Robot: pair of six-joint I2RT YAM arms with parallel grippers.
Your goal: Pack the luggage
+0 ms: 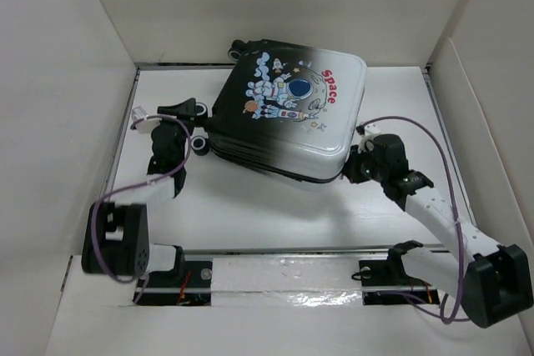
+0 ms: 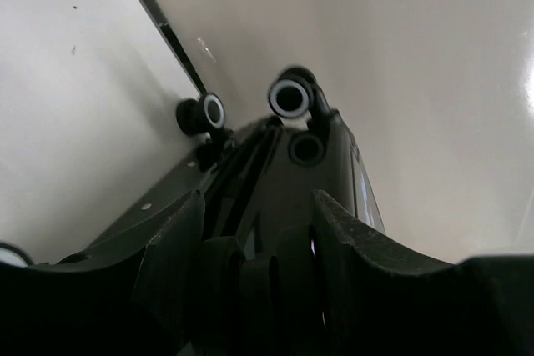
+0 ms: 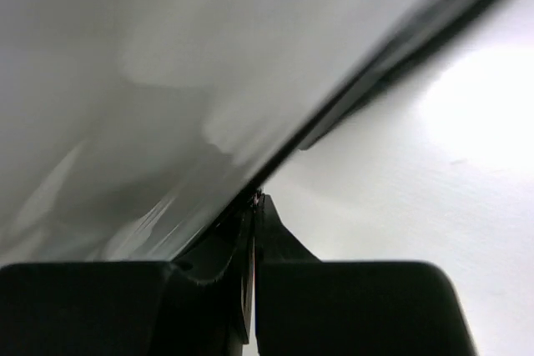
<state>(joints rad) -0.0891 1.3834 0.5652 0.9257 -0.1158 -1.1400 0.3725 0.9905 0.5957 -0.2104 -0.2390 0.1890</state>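
The luggage (image 1: 288, 110) lies flat and closed on the white table, astronaut picture and red "space" lettering facing up. My left gripper (image 1: 185, 108) is at its wheel end on the left. In the left wrist view its jaws (image 2: 259, 231) are partly open around a black caster wheel (image 2: 259, 289), and two more wheels (image 2: 290, 97) show farther along the dark shell (image 2: 334, 172). My right gripper (image 1: 349, 171) is at the case's near right corner. In the right wrist view it (image 3: 255, 202) is shut, tips against the dark seam under the pale shell (image 3: 125, 81).
White walls (image 1: 50, 81) box the table (image 1: 250, 214) in on the left, back and right. A foil-covered rail (image 1: 284, 277) runs along the near edge between the two arm bases. Purple cables loop beside both arms.
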